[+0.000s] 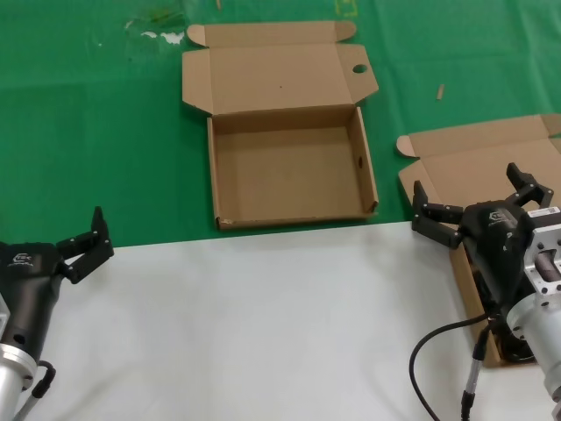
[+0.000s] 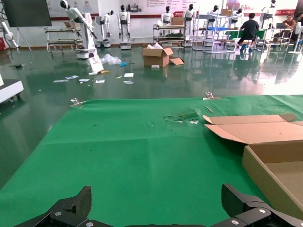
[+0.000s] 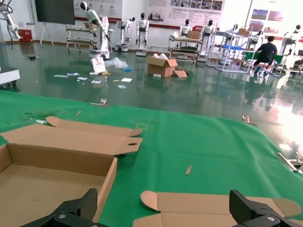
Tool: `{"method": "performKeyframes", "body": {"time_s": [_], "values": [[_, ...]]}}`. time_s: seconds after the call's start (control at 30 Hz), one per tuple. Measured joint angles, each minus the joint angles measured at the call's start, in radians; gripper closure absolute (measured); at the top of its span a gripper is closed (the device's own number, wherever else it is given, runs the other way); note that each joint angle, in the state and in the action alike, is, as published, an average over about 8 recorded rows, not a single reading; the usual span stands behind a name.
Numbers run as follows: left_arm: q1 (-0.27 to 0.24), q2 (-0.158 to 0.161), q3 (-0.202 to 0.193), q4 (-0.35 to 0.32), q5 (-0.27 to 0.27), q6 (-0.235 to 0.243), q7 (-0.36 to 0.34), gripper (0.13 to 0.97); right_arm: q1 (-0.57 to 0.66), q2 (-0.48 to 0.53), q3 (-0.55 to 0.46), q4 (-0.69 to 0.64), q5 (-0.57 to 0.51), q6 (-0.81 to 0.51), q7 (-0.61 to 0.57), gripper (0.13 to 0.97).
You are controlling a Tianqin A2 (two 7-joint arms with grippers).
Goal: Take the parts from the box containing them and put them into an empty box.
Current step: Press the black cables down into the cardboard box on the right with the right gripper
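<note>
Lying open near the middle of the bench's far half, the empty box (image 1: 289, 167) is showing a bare, shallow oblong tray of plain brown cardboard, its lid (image 1: 276, 74) folded back flat toward the far edge. The lid's right side tab is carrying a round hole (image 1: 359, 68), which is also showing in the right wrist view on the tab (image 3: 133, 144). The tray's near wall is sitting just at the line where the green cloth (image 1: 96, 132) is meeting the white sheet (image 1: 254, 324) that is covering the bench's near part.

The box containing them (image 1: 456, 180) is sitting by the bench's right edge, its plain lid with a rounded ear tab laid back; most of its tray is hiding behind the right arm. Of the parts, only a dark patch (image 1: 480, 289) is peeking out inside it, too covered to make out.

The right end effector (image 1: 478, 200) is hovering over that box with its fingers spread wide and holding nothing. The left end effector (image 1: 90, 239) is waiting near the bench's left edge, over the white sheet's far border, its fingers likewise spread.
</note>
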Motion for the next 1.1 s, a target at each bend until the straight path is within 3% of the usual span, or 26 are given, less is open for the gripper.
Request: {"method": "performKeyframes", "body": {"time_s": [0.33,0.57,0.83,1.1], "values": [[0.0,0.0,0.0,0.0,0.0,0.0,0.0,0.132,-0.021,0.082,0.005,0.048,-0.176,0.037,-0.153,0.129],[0.0,0.0,0.0,0.0,0.0,0.0,0.0,0.132,-0.15,0.218,0.081,0.179,-0.283,-0.095,-0.191,0.129],[0.0,0.0,0.0,0.0,0.0,0.0,0.0,0.132,-0.348,0.412,0.248,0.223,-0.183,-0.332,-0.436,0.129],[0.0,0.0,0.0,0.0,0.0,0.0,0.0,0.132,-0.377,0.552,0.353,0.115,-0.123,-0.469,-0.625,0.129]]}}
